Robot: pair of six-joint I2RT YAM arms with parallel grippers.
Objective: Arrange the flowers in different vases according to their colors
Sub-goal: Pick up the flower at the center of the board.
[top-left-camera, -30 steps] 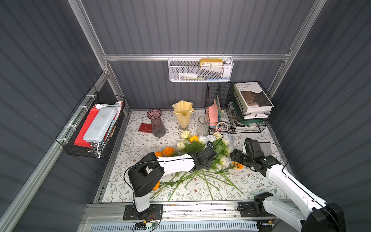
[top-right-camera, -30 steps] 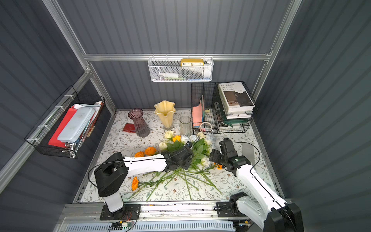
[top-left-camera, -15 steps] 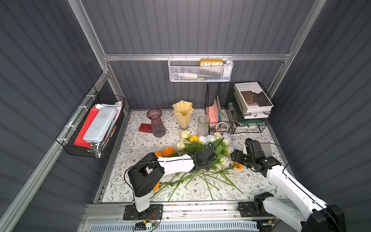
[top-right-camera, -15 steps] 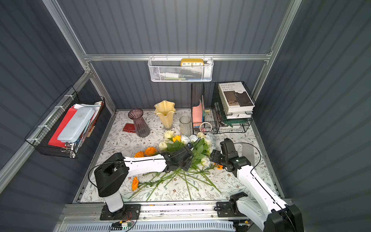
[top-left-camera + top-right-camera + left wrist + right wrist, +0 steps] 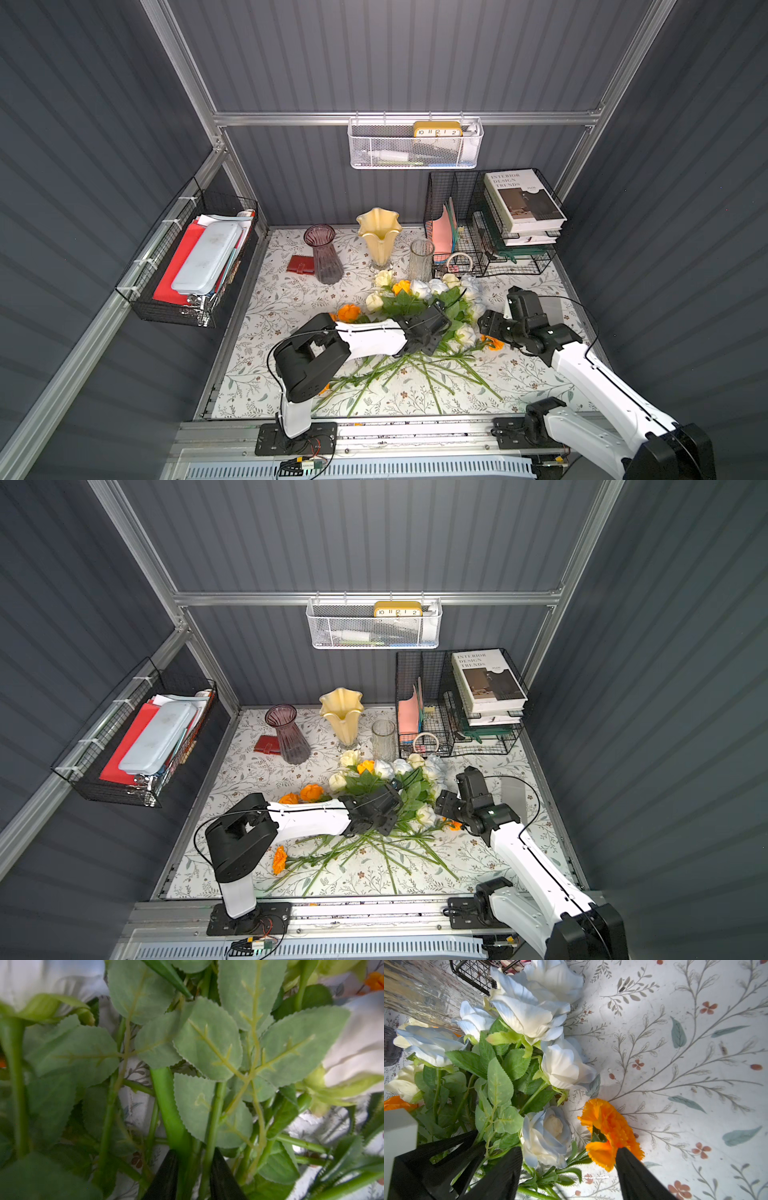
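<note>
The flowers (image 5: 415,299) lie in a heap mid-table: white and cream roses, orange blooms, long green stems (image 5: 399,370) fanning toward the front. My left gripper (image 5: 434,322) is buried in the leaves; in its wrist view the jaws (image 5: 194,1167) are closing around two green stems (image 5: 170,1118). My right gripper (image 5: 569,1167) stands open low at the heap's right side, a white rose (image 5: 548,1136) and an orange marigold (image 5: 610,1126) between its fingers. A purple vase (image 5: 326,253), a yellow vase (image 5: 379,237) and a clear glass vase (image 5: 421,259) stand upright at the back, all without flowers.
A red wallet (image 5: 301,265) lies left of the purple vase. A black wire rack (image 5: 490,232) with books fills the back right corner, a tape roll (image 5: 459,262) at its foot. A lone marigold (image 5: 279,859) lies near the left arm's base.
The left gripper's jaws have narrowed around the stems. Both arms and the flower heap stay almost where they were.
</note>
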